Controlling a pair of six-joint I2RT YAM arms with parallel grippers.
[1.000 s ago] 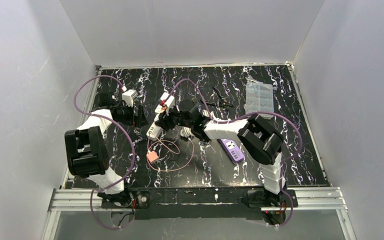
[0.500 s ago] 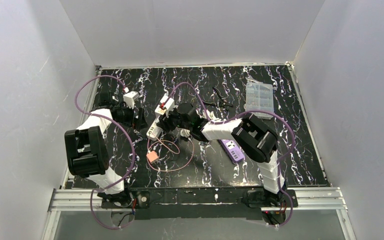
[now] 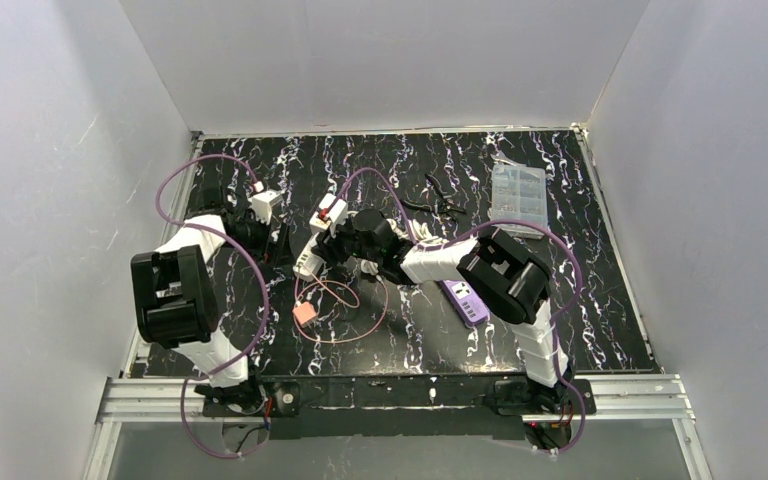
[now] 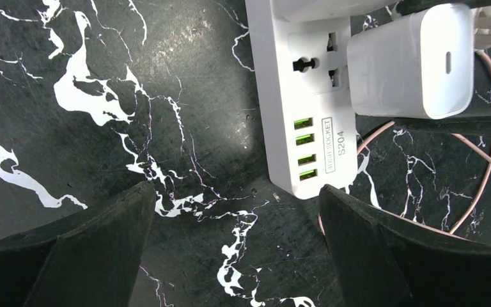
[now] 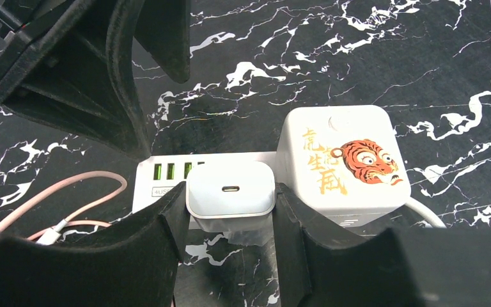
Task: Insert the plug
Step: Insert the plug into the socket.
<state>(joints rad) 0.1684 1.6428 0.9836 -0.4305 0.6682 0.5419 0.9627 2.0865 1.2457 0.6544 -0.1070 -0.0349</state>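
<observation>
Lab robot cell: white panel walls (image 3: 380,60), aluminium rail (image 3: 390,395), marble-print table (image 3: 600,300).

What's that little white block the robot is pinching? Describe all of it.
The small white plastic charger block is glossy and round-cornered, with one slim oval port in its outer face. The right arm's black fingers clamp its two sides. It sits against the white power strip, beside a larger white tiger-printed adapter. Its pins are hidden.

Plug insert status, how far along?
Done: right gripper grips the charger, beside the tiger adapter. In hand: charger sits at the strip, by its free socket; left gripper hangs open over the USB end. Left: that socket shows empty in the left wrist view, so seating and release remain.
</observation>
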